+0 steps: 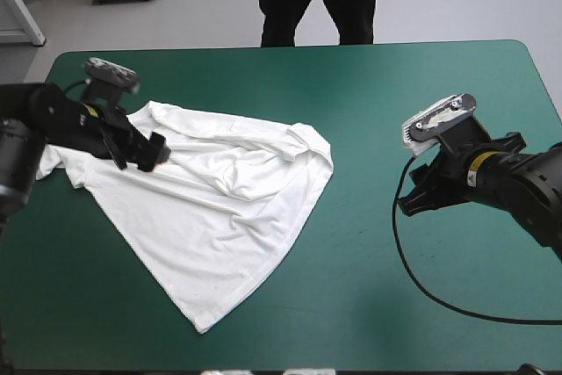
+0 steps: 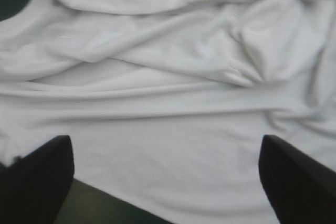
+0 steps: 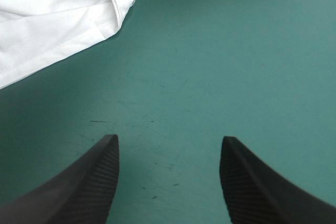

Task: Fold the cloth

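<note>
1. Tabletop first: the teal-green cover point(image 1: 395, 85) has the white T-shirt point(image 1: 211, 208) spread out loosely and a bit rumpled, at 9 o'clock from table center.
2. Over its 10 o'clock part hovers the left gripper point(image 1: 151, 152), fingers spread wide.
3. Not so the right gripper point(image 1: 420, 192): about half open, over bare cover, with the T-shirt well apart at its 9 o'clock.

No text, number or brand can be read anywhere. A small yellow label point(image 1: 479, 161) sits on the right arm point(image 1: 518, 177), at the right of the high view, its print too small to make out.
</note>
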